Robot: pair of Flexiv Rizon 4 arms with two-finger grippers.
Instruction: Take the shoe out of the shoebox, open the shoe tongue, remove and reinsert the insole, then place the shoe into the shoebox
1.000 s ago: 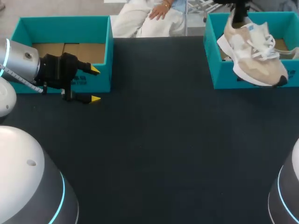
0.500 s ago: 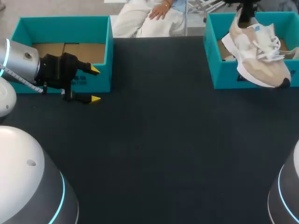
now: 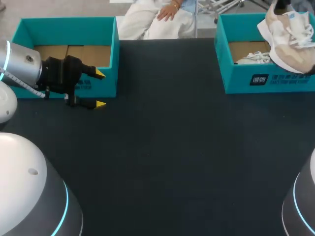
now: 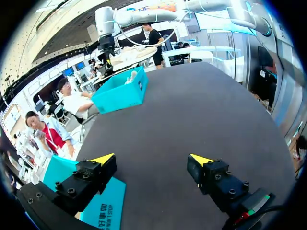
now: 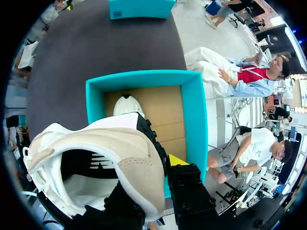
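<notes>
The shoe (image 3: 290,44) is beige with white panels, white laces and a white sole. The shoebox (image 3: 236,81) and the second box (image 3: 69,32) are teal with brown cardboard floors. The tabletop (image 3: 172,147) is black. The left pincer (image 3: 100,89) is black with yellow tips.

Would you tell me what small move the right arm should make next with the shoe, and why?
Probably carry the shoe on over the free part of the shoebox and lower it in: it hangs lifted above the shoebox, and putting it back is the last step.
</notes>
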